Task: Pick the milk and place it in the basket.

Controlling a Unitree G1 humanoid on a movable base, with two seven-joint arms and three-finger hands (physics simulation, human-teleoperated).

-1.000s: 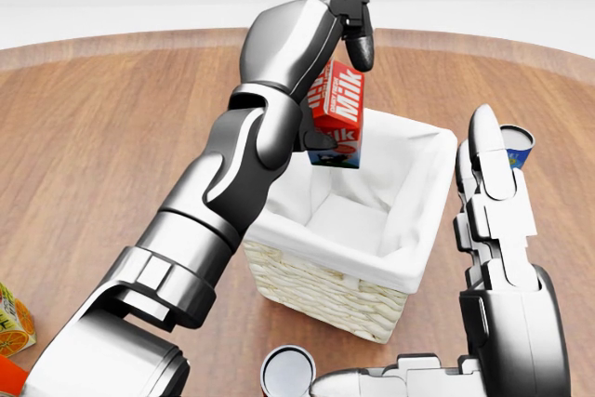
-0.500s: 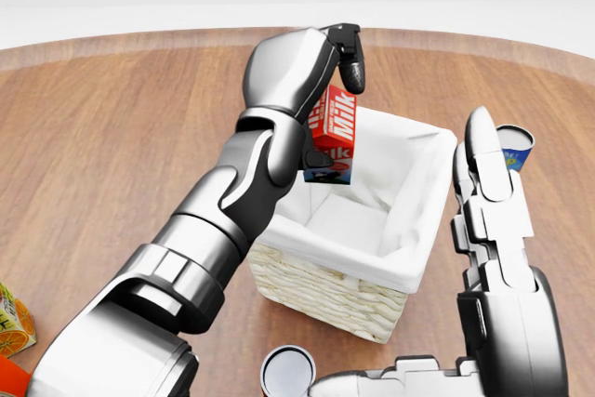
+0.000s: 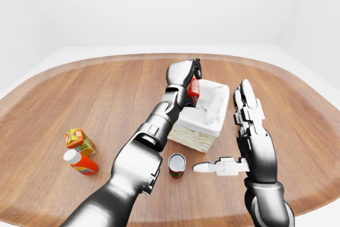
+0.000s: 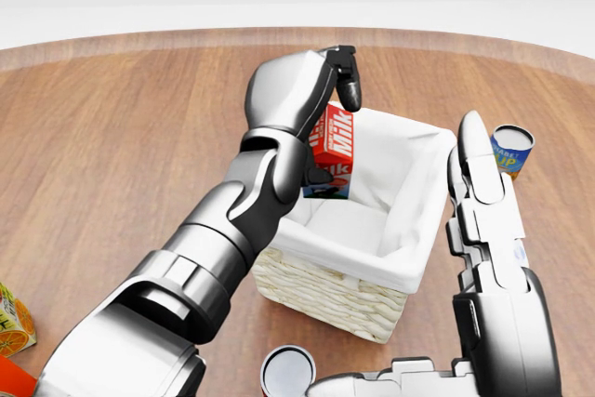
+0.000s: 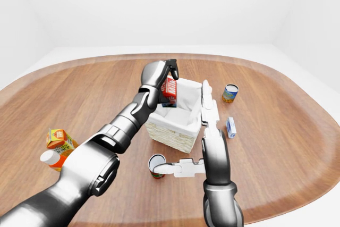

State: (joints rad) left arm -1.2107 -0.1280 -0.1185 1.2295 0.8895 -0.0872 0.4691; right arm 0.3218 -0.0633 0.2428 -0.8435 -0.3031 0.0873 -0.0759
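Observation:
The milk (image 4: 336, 141) is a red carton with white lettering, tilted, its lower end dipping into the top left corner of the basket in the head view. My left hand (image 4: 337, 132) is shut on it, one dark finger over its top and the thumb under it. The basket (image 4: 321, 293) is woven wicker with a white cloth liner and nothing else shows inside. My right hand (image 4: 488, 230) stands open and flat just right of the basket, fingers pointing up and thumb stretched left below it.
A tin can (image 4: 287, 371) stands just below the basket. Up and to the right of the basket stands a blue and yellow can (image 4: 511, 150), with a small blue box (image 5: 230, 127) nearby. An orange juice carton (image 3: 78, 141) and a white-capped bottle (image 3: 79, 163) lie far left.
My left hand has come down and slightly left with the milk, bringing the carton from above the basket's rim into its mouth. The right hand has edged a little to the left.

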